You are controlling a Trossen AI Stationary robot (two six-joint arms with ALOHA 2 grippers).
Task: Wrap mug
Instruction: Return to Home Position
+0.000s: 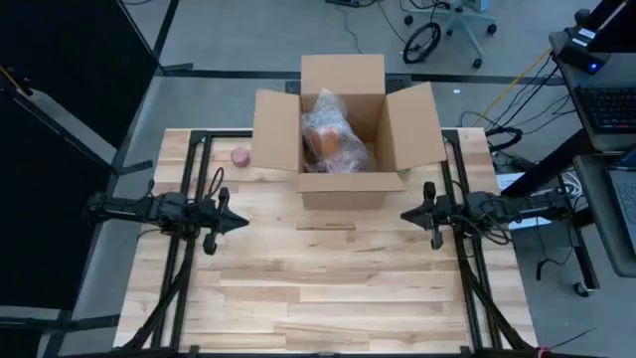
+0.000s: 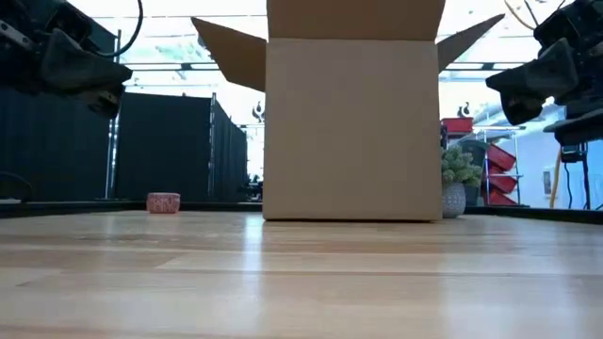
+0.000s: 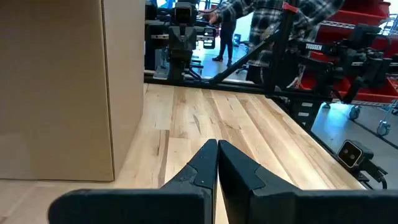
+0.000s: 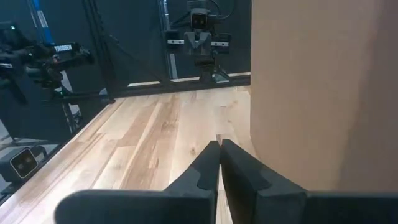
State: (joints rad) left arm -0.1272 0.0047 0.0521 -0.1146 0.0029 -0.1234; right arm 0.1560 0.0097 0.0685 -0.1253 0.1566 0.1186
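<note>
Looking past left gripper (image 3: 217,147), fingers (image 3: 198,169) pressed together, above wooden worktop (image 3: 249,124); cardboard box (image 3: 56,87) close alongside; person (image 3: 273,15) in plaid beyond far edge.

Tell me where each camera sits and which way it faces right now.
High: above the table, looking down at an angle; shows both arms, left gripper, right gripper, box.
Low: table-top height, level toward the box; arm ends at upper corners.
Left wrist: on left arm, facing the right arm past its shut fingers.
Right wrist: mirrored, from right arm.
Shared: all four show the box.
</note>
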